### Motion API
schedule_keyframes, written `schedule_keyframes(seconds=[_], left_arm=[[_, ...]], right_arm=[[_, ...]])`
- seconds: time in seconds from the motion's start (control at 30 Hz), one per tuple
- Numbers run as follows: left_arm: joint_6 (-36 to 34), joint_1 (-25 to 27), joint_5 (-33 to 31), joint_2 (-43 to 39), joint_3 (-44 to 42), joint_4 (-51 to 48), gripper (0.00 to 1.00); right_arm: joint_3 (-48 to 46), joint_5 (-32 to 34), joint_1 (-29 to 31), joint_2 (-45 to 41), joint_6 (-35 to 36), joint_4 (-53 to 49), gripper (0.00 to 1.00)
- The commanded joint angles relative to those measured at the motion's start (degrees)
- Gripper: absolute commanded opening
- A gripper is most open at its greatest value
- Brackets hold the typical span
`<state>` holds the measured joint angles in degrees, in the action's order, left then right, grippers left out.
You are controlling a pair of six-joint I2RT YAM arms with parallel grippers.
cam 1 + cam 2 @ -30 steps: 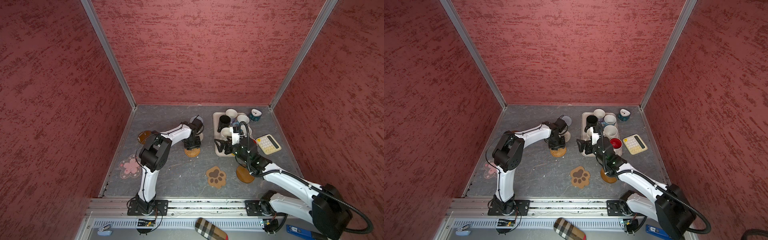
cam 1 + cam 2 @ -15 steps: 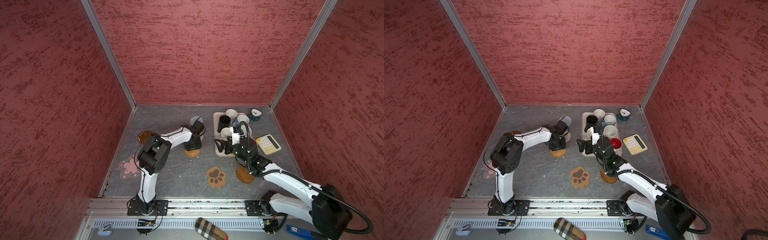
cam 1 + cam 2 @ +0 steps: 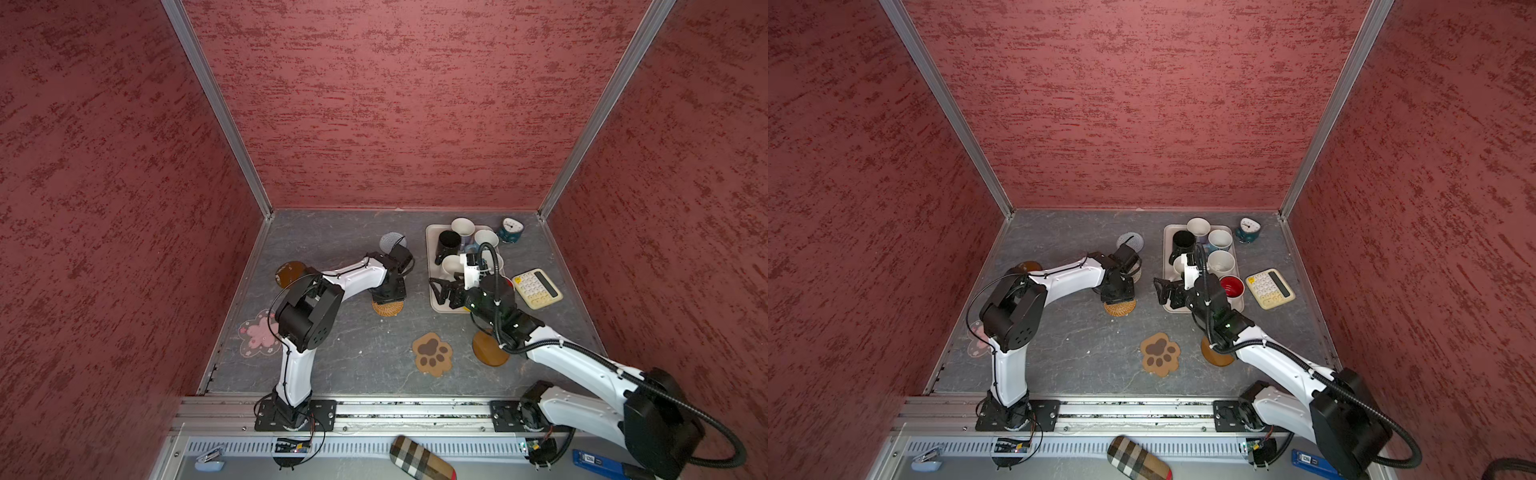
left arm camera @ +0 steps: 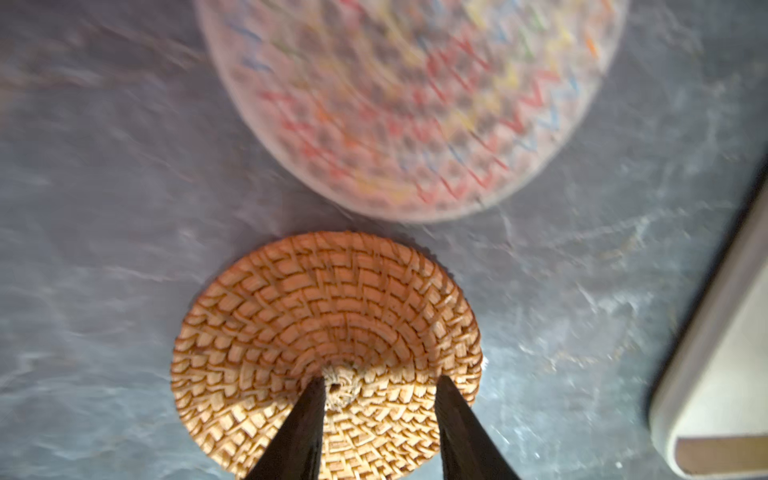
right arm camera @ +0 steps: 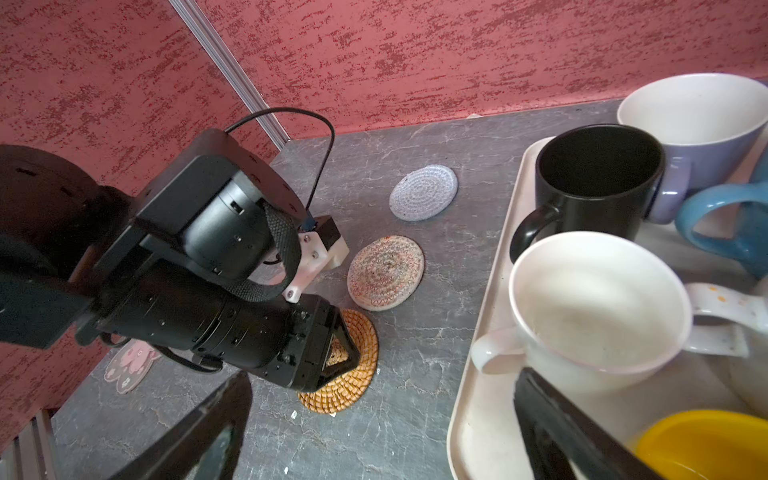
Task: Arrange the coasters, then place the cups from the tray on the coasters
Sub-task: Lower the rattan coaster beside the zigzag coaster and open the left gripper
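The tan rattan coaster lies flat on the table, left of the tray. My left gripper points down at it, jaws apart, both fingertips resting on its top. A beige woven coaster and a grey one lie just behind. My right gripper hangs wide open over the tray's near left rim, holding nothing. On the tray stand a black cup, a white cup, a yellow cup and others.
The paw coaster and a wooden disc lie at the front, the disc partly under my right arm. Another wooden disc and the pink flower coaster are at the left. A teal clock and a calculator flank the tray.
My left gripper has shifted slightly toward the front with the rattan coaster under its fingertips. The right arm has stayed in place.
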<state>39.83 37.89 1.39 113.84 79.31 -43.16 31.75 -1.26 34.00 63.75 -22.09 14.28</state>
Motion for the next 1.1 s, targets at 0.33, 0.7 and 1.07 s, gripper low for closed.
schedule_keyframes(seconds=[0.33, 0.7, 1.07], left_arm=[[1.06, 0.89, 3.56, 1.19, -2.19, -1.83, 0.44], [0.51, -1.15, 1.78, -2.51, -5.21, -3.2, 0.44], [0.16, -1.25, 1.73, -1.96, -3.49, -3.42, 0.49]], right_arm=[[-0.47, -0.27, -0.43, -1.16, -0.31, 0.24, 0.99], [-0.38, -0.5, -0.42, -0.9, -0.32, 0.34, 0.99], [-0.37, -0.59, -0.39, -0.64, -0.32, 0.37, 0.99]])
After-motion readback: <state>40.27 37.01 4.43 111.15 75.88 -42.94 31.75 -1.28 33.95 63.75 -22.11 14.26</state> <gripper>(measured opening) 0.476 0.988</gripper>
